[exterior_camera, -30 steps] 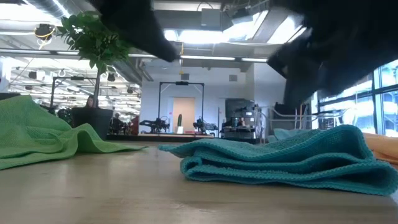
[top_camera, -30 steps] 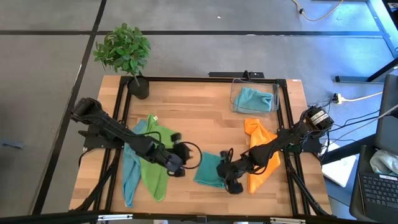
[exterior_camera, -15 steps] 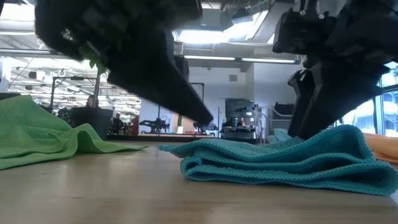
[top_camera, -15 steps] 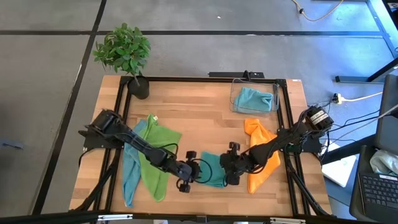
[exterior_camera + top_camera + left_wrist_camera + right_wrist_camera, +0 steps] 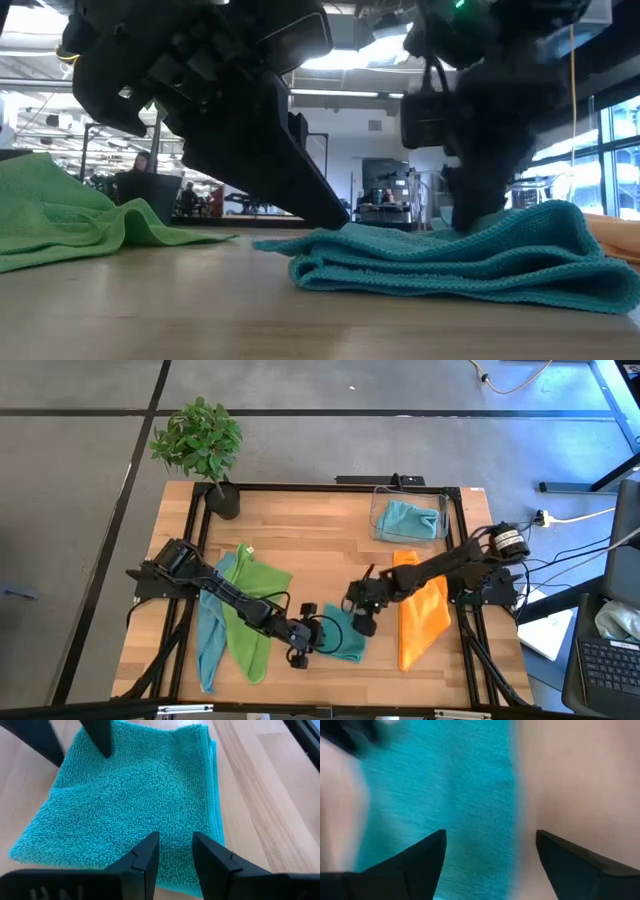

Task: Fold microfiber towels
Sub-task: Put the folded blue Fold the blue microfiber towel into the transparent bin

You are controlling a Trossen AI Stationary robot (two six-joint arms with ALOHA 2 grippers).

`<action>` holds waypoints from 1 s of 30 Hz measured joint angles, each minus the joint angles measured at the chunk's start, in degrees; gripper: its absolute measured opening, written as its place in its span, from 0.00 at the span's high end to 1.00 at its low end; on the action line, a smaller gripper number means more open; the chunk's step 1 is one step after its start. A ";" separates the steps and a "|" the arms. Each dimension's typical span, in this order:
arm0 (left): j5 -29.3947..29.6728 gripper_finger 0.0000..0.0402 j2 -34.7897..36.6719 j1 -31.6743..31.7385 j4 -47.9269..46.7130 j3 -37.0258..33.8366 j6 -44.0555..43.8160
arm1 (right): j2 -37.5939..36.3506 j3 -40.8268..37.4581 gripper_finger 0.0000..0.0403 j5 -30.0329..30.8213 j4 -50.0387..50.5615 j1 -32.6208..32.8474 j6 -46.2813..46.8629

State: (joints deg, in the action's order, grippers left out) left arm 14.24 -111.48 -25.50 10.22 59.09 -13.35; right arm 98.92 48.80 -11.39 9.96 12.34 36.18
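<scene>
- The wooden surface carries everything, framed by dark rails along its edges.
- The potted plant stands at the far left corner.
- The lime green towel lies spread and rumpled on the left half; in the low view it rises as a soft mound at the left.
- A light blue towel lies as a long strip just beside the green one, on its left, partly under it.
- The orange towel lies as a long strip on the right side, running from mid-depth to the near edge.
- The clear plastic bin sits at the far right, with the second light blue towel bunched inside it.
- The teal towel lies folded at the near centre, between the green and orange ones; the low view shows its stacked layers.
- The left gripper is at the teal towel's left edge, fingers a narrow gap apart, tips resting on the cloth and pinching nothing.
- The right gripper hovers over the teal towel's far right edge, fingers spread wide and holding nothing.
</scene>
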 joint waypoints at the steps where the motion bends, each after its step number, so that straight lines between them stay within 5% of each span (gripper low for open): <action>1: 0.07 0.73 0.00 0.00 -0.17 0.00 0.00 | 0.20 -0.60 0.23 -2.62 -1.87 -0.71 1.10; 12: 4.60 0.73 0.00 -0.41 -0.94 0.00 -0.34 | 1.77 -1.78 0.23 -12.69 -7.01 -0.43 4.29; 24: 4.68 0.73 0.00 -0.59 -1.12 0.00 -1.51 | 8.73 -1.56 0.23 -6.62 -20.57 1.22 4.71; 30: 4.71 0.73 0.00 -0.59 -1.24 0.00 -1.53 | 12.79 -1.51 0.35 -4.67 -29.01 1.71 5.38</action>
State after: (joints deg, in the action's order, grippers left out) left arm 18.95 -111.48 -26.09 8.99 59.09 -14.87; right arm 111.72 47.29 -16.06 -19.05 14.06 41.55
